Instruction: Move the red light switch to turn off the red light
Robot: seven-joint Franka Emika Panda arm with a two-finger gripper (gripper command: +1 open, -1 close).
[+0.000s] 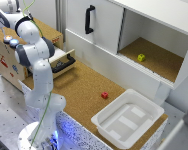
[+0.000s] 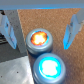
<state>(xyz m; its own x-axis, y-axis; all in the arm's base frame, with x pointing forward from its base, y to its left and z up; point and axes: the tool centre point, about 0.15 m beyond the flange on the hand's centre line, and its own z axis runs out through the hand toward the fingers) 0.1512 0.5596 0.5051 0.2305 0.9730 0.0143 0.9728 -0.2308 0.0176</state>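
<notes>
Two round, silver-rimmed dome lamps are glowing on cork: the red light (image 2: 39, 38), a blue lamp (image 2: 50, 66); gripper (image 2: 42, 31) fingers are sitting spread apart.

Soft blur, lamp glare, even light

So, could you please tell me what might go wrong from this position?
1. The small round red-orange lamp sits right beside the similar glowing blue lamp, so the claw could act on the wrong light's control.
2. No red switch shows in the wrist view, so the claw may be off target.
3. In the exterior view the arm hides the claw, so alignment is hard to check.
</notes>
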